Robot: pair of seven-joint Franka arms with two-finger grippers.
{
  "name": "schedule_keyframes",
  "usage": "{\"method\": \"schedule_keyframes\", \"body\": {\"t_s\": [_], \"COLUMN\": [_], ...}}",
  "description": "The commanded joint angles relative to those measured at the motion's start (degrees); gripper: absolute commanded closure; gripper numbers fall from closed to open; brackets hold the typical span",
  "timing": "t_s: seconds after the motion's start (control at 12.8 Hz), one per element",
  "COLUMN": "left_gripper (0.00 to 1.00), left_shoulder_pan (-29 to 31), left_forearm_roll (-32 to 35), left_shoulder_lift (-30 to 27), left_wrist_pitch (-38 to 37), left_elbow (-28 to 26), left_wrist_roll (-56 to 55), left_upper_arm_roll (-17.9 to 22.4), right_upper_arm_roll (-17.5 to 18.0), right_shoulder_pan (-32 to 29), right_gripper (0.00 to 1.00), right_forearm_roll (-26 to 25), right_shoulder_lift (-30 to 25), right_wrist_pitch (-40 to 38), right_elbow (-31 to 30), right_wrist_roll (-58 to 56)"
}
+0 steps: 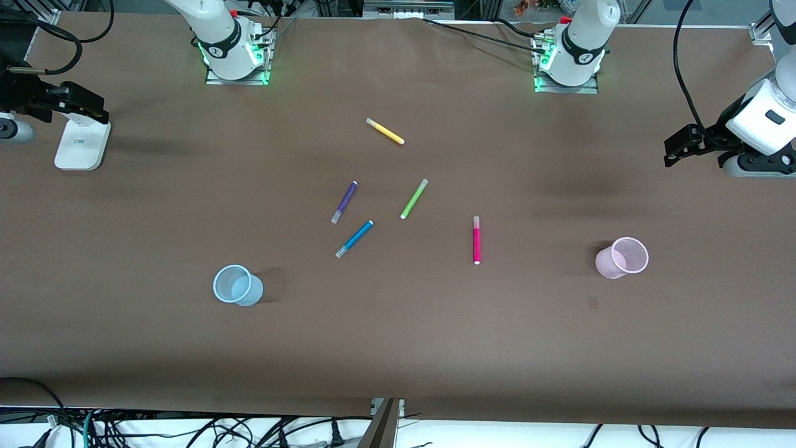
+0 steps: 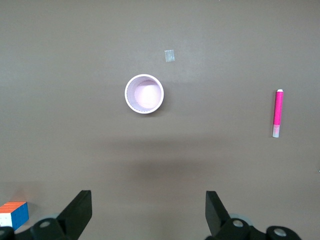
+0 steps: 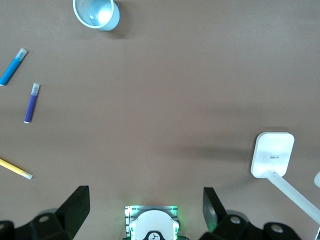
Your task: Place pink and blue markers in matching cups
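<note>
The pink marker [image 1: 476,240] lies flat near the table's middle and also shows in the left wrist view [image 2: 277,113]. The blue marker [image 1: 354,239] lies flat toward the right arm's end from it and also shows in the right wrist view [image 3: 12,66]. The pale blue cup [image 1: 237,285] [image 3: 97,12] and the pale pink cup [image 1: 622,257] [image 2: 144,93] stand upright and empty. My left gripper [image 1: 675,146] [image 2: 148,215] is open and empty above the left arm's end of the table. My right gripper [image 1: 87,106] [image 3: 145,210] is open and empty above the right arm's end.
A purple pen [image 1: 344,201], a green pen [image 1: 414,198] and a yellow pen [image 1: 385,131] lie near the blue marker. A white stand [image 1: 81,143] sits under the right gripper. A colour cube [image 2: 14,214] shows by the left gripper. A small tape scrap [image 1: 592,303] lies near the pink cup.
</note>
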Motion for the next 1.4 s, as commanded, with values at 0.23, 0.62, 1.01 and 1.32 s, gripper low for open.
{"method": "schedule_keyframes", "body": {"t_s": [0.23, 0.62, 1.01, 1.32], "left_gripper": [0.0, 0.0, 0.0, 0.0], "left_shoulder_pan": [-0.3, -0.5, -0.5, -0.8], "left_forearm_roll": [0.2, 0.4, 0.3, 0.3], "left_shoulder_lift": [0.8, 1.1, 1.0, 1.3], "left_wrist_pitch": [-5.5, -5.4, -5.5, -5.5], "left_elbow": [4.0, 3.9, 3.8, 3.0], "left_wrist_roll": [-0.2, -0.7, -0.7, -0.6], "left_upper_arm_roll": [-1.5, -3.3, -3.3, -3.3], "right_upper_arm_roll": [0.2, 0.2, 0.3, 0.5], "right_shoulder_pan": [-0.5, -0.5, -0.4, 2.2], "right_gripper": [0.0, 0.0, 0.0, 0.0], "right_forearm_roll": [0.9, 0.9, 1.1, 0.7], "right_shoulder_lift": [0.6, 0.7, 2.1, 3.6], "right_wrist_pitch": [-1.2, -1.2, -1.3, -1.4], "right_elbow": [1.7, 1.7, 1.4, 0.7], "right_wrist_roll": [-0.8, -0.8, -1.4, -1.3]}}
